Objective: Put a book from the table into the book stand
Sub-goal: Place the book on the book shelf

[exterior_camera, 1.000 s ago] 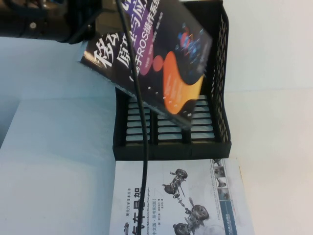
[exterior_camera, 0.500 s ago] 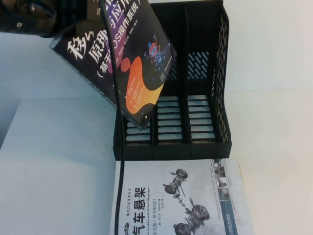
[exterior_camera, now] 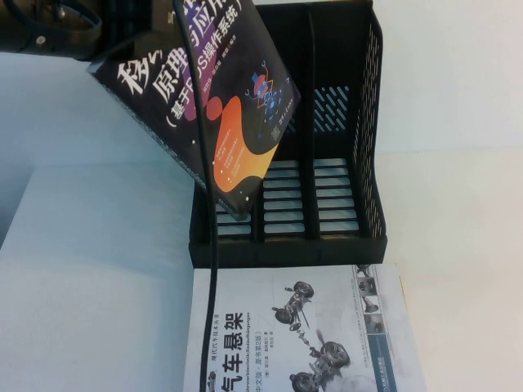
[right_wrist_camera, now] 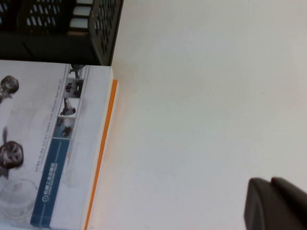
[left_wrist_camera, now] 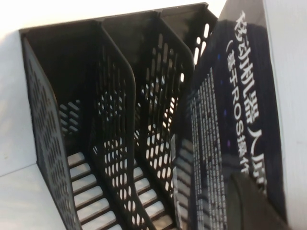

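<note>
The black book hangs tilted over the left side of the black book stand, its lower corner above the left slot. Whether that corner touches the base I cannot tell. My left gripper is shut on the book, with one dark finger lying on the cover; its arm shows at the top left of the high view. The stand's three slots hold nothing. My right gripper hovers shut over the bare table, to the right of the books.
A white-covered book with car-suspension drawings lies flat right in front of the stand; its orange edge shows in the right wrist view. The left arm's black cable hangs down across the stand's front. White table stretches to the right.
The book has swung left, from over the stand's middle and right slots to above the left slot, then nudged slightly right. The right gripper shows no change.
</note>
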Controlling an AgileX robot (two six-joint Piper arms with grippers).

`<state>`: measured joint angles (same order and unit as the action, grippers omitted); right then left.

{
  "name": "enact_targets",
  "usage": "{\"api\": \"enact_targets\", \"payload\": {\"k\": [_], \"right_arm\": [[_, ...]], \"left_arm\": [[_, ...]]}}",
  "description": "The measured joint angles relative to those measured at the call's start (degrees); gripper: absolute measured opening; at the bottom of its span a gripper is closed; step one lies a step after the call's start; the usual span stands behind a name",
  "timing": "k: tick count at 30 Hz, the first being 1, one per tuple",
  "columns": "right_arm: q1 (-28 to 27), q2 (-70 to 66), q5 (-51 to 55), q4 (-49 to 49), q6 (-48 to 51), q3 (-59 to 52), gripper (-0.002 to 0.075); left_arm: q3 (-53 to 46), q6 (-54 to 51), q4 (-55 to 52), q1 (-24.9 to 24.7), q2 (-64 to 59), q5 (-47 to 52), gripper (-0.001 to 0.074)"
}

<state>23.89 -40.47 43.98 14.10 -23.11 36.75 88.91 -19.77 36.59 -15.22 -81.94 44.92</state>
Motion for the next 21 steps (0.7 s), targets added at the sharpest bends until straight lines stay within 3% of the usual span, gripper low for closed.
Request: {"api": "enact_targets", "payload": {"k": [21], "right_arm": [[0.00, 0.00, -0.04, 0.00, -0.48, 0.00, -0.0002]], "left_arm": [[0.00, 0.00, 9.65, 0.00, -9.21, -6.05, 0.0112]]}}
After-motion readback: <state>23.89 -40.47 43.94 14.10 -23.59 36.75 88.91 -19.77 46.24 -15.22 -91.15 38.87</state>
